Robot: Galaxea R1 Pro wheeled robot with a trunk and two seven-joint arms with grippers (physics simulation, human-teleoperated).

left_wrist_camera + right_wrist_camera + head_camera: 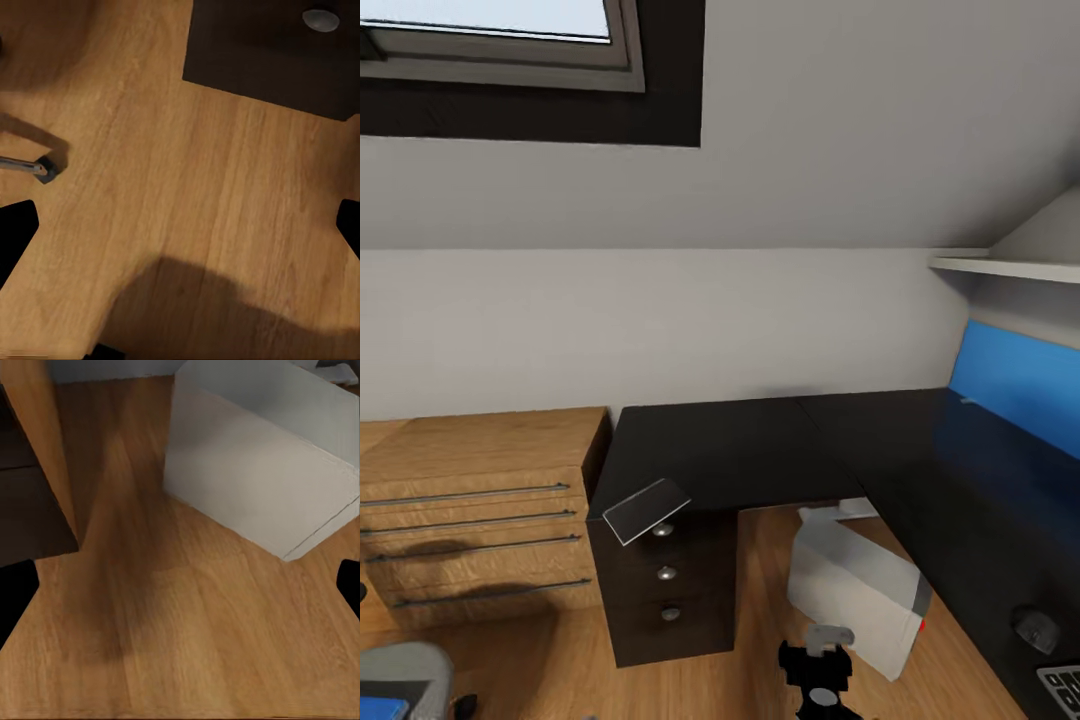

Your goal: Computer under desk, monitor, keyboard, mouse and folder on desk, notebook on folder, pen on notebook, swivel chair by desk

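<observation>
The dark L-shaped desk [760, 450] fills the room's corner. Under it a grey and white computer tower [855, 590] stands on the wood floor, also close ahead in the right wrist view [262, 465]. A dark mouse [1035, 628] and a corner of the keyboard [1065, 688] lie on the desk's right wing. A thin dark slab with a pale edge [645, 508], perhaps the notebook, overhangs the desk's front corner. The grey swivel chair [400, 675] with the blue folder [380, 708] is at the lower left. Both grippers, left [182, 229] and right [182, 585], hang open over bare floor.
A dark drawer unit [670, 590] with round knobs stands under the desk's left end. A wooden dresser [480, 500] is beside it. A blue panel [1015, 380] and a white shelf [1000, 266] are on the right wall. A chair caster [45, 169] rests on the floor.
</observation>
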